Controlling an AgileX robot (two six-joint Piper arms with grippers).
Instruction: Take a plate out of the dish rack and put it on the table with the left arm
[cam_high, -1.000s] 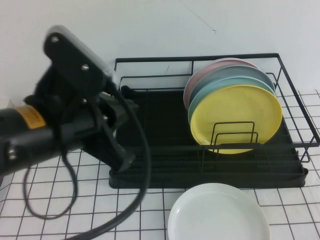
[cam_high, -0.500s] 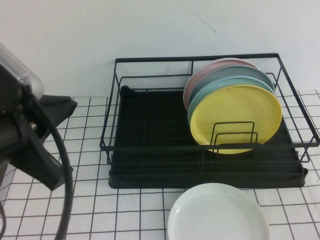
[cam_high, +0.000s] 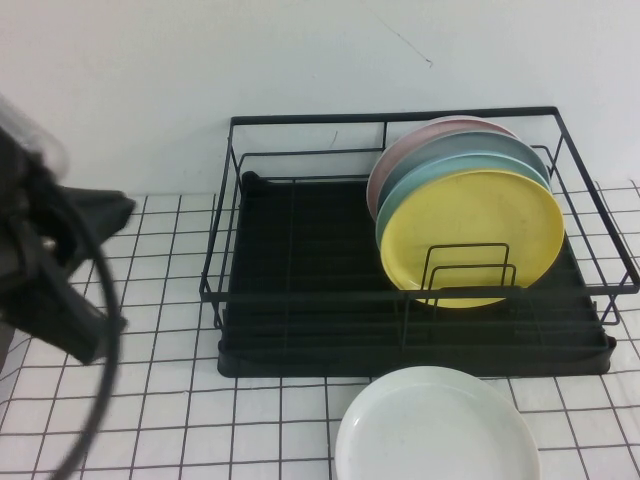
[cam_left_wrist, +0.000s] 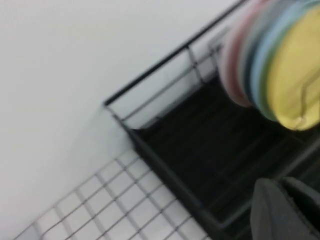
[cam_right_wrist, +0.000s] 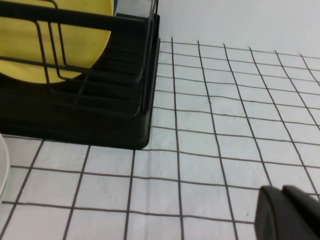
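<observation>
The white plate (cam_high: 437, 425) is seen flat on the surface (cam_high: 170, 400) before the rack (cam_high: 300, 300). Both hands sit apart from it; both are shut on nothing.

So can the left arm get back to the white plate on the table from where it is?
Probably yes. The left gripper sits at the table's left edge, the plate lies flat before the dish rack, bare cloth between. The right gripper hovers over the cloth.

High cam looks down; both wrist cams share dish rack (cam_high: 410, 300)
</observation>
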